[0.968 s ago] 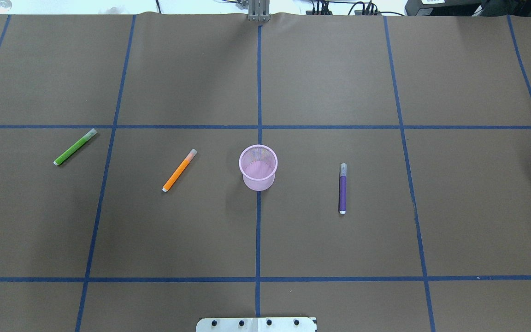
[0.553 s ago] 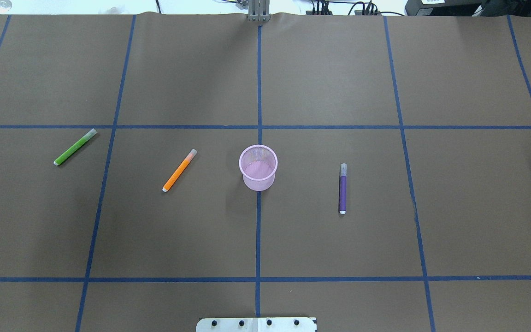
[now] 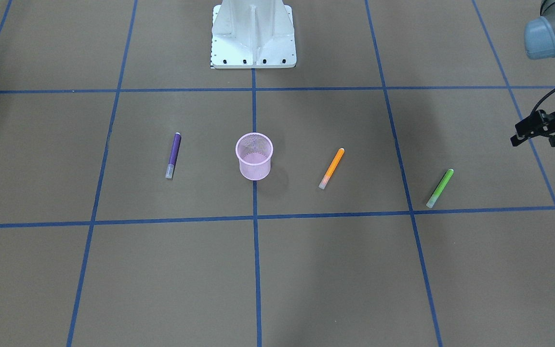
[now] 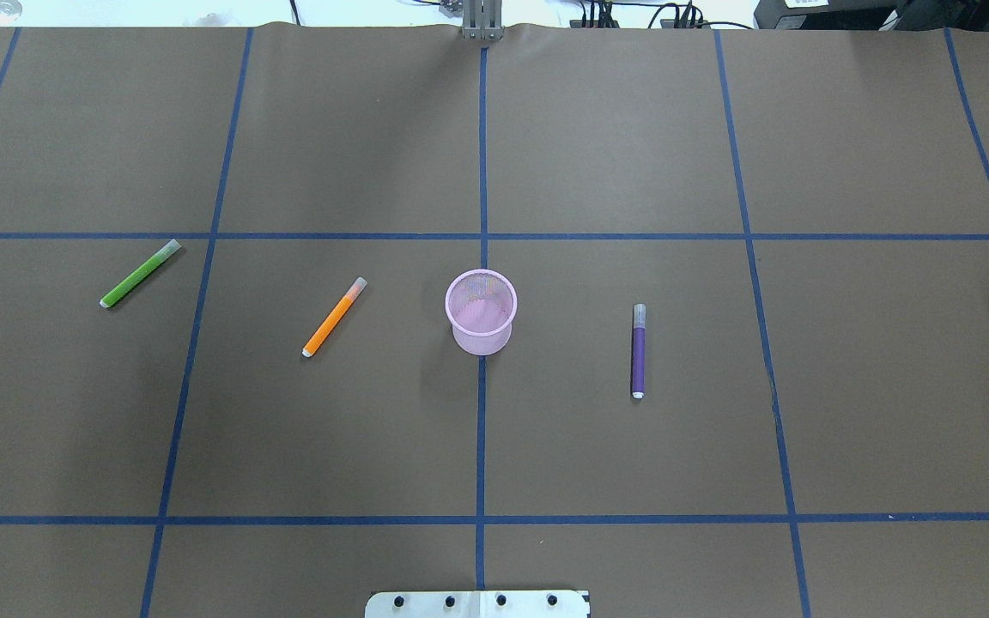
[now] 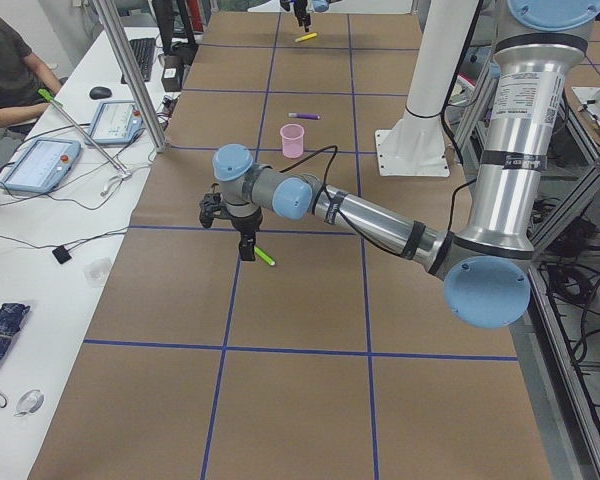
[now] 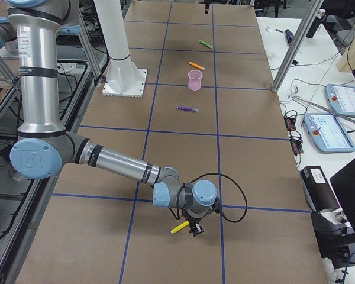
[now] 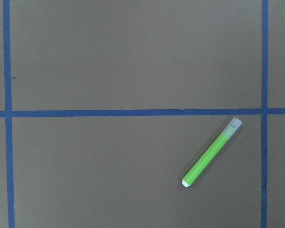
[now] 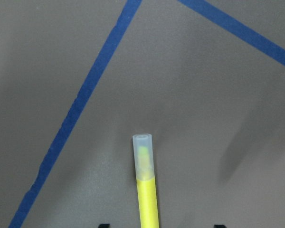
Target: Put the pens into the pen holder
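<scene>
Right wrist-mounted view: your right gripper (image 6: 195, 229), spread wide, straddles a yellow pen (image 8: 147, 190). Your left gripper (image 5: 246, 248), wide open, hangs near the green pen (image 7: 211, 152); the pen holder (image 4: 481, 311) stands well beyond it.

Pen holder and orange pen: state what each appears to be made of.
Pen holder: looks like fine wire mesh, probably metal, with a matte pale pink coating. A tiny grid texture shows on its wall and inside.
Orange pen: likely smooth plastic. The barrel is evenly coloured, and the cap end looks translucent and frosted, where the orange fades to pale.
</scene>
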`<action>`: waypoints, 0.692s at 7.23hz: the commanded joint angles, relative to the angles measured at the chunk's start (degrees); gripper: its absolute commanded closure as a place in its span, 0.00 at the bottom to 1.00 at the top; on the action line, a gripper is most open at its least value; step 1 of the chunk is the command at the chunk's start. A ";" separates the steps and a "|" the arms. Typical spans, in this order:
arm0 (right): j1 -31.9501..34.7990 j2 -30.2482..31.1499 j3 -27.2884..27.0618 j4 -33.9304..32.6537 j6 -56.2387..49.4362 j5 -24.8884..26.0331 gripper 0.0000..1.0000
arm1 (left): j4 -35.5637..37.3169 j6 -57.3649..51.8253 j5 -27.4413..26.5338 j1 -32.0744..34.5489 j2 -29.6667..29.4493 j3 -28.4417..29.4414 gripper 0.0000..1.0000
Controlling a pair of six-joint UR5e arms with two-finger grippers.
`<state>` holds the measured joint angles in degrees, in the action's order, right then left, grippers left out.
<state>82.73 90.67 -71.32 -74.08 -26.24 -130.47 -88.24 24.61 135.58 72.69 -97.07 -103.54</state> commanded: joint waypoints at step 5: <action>-4.06 -0.93 0.56 -0.01 0.58 2.58 0.26 | 0.00 -0.17 -0.05 0.00 0.04 0.35 0.00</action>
<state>79.17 89.81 -70.88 -74.09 -25.47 -128.95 -88.24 24.51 135.54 72.68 -96.99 -103.38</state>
